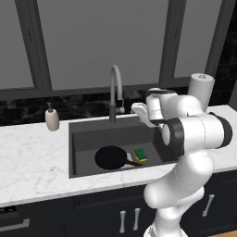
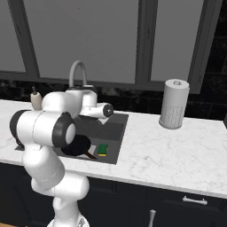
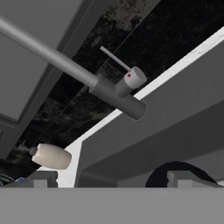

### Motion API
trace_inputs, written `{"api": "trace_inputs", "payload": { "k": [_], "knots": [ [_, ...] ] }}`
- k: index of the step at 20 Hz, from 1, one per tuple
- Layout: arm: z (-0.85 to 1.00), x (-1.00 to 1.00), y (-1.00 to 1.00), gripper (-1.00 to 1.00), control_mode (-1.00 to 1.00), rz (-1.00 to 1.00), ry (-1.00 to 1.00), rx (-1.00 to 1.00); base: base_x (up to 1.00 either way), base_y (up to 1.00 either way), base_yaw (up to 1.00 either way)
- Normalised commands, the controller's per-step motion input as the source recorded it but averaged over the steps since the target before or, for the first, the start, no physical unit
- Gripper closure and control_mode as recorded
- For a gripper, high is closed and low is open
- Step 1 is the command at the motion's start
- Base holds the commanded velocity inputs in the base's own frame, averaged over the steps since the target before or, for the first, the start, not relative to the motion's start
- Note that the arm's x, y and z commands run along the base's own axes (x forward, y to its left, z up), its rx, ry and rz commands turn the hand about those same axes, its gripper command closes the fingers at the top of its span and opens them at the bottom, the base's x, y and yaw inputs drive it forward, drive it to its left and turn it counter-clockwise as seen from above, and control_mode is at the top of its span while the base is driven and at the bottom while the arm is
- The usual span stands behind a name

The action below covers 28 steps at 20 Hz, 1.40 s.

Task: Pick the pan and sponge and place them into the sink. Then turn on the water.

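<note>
Faucet ahead of end effector

The tall arched grey faucet with its thin side lever rises at the back rim of the dark grey sink, open space around it. The round black pan and green-topped sponge crowd the basin's front; the back half lies bare. A beige soap dispenser stands well left on the white marble bench.

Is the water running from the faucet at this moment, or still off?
Off. No blue stream falls from the faucet into the sink; the pan and sponge already lie inside.
</note>
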Motion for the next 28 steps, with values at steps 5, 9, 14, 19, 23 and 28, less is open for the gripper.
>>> {"api": "trace_inputs", "payload": {
  "k": [5,9,14,19,23,28],
  "knots": [
    [0.0,0.3,0.0,-1.0,-1.0,0.0,0.0,0.02,0.0,0.0,0.0],
    [0.0,0.32,0.0,-1.0,-1.0,0.0,0.0,0.01,0.0,0.0,0.0],
    [0.0,0.31,0.0,-1.0,-1.0,0.0,0.0,0.01,0.0,0.0,0.0],
    [-0.06,0.28,0.0,-1.0,-1.0,0.0,0.0,0.0,0.0,0.0,0.0],
    [-0.16,0.27,0.06,-1.0,-1.0,0.0,0.0,0.0,0.0,0.0,0.0],
    [-0.21,0.25,0.1,-1.0,-1.0,0.0,0.0,0.0,0.0,0.0,0.0]
  ]
}}
